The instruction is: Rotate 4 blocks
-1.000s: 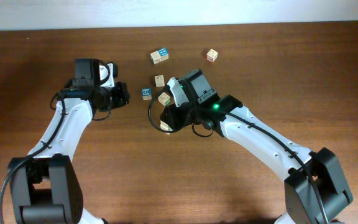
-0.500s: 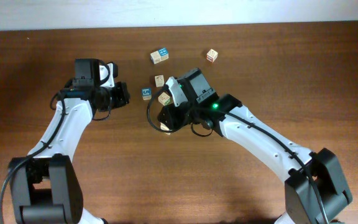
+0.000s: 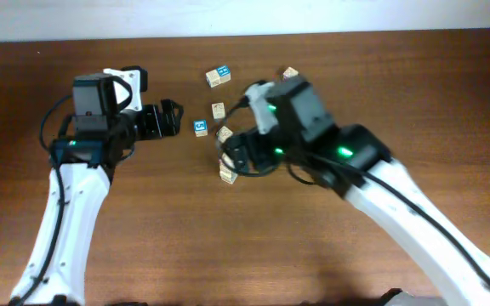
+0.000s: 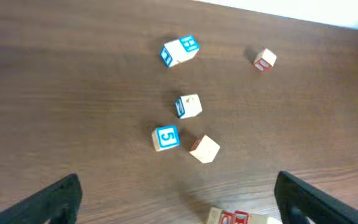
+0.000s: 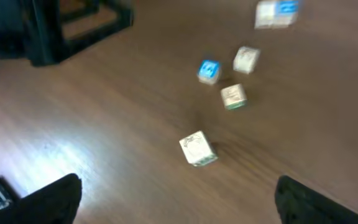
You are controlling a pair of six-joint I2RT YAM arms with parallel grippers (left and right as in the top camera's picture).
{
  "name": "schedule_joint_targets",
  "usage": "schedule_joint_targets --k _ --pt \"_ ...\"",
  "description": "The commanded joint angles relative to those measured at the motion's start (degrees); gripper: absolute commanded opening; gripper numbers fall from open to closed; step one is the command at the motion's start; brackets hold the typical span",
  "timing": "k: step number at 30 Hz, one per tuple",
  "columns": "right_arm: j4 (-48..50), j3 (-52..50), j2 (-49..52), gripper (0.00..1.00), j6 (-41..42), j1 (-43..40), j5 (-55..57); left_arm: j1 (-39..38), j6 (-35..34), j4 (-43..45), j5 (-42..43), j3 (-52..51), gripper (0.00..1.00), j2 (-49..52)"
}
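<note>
left gripper (image 4: 176, 190): jaws wide apart, empty | right gripper (image 5: 179, 190): jaws wide apart, empty | four blocks (image 3: 225, 133): loose on table (image 3: 415, 93), upper centre of overhead view, among two blue-faced cubes (image 3: 200, 127)

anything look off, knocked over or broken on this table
Nothing broken or spilled, only loose scatter: the tan block sits skewed beside the blue 5 block, and a red-marked block lies off alone, apart from the cluster.

a dark brown wood-grain table (image 3: 143, 255) meets what looks like a pale wall (image 3: 228, 17) along its far edge.
</note>
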Motion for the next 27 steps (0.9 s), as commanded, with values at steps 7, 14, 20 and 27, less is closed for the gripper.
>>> schedule_joint_targets --k 7,14,20,27 --pt "-13.4 1.4 -32.0 0.99 0.0 0.3 13.2 0.3 0.9 -2.1 -3.5 0.9 0.99 -1.3" --pt "-16.5 1.2 -35.9 0.99 -0.3 0.3 23.2 0.3 0.9 -2.1 -3.5 0.9 0.99 -1.3" --pt "-9.9 -3.7 -36.6 0.99 -0.3 -11.9 26.2 0.3 0.9 -2.1 -3.5 0.9 0.99 -1.3" --pt "19.1 -37.7 -56.8 0.99 -8.0 -29.8 9.5 0.3 0.9 -2.1 -3.5 0.9 0.99 -1.3"
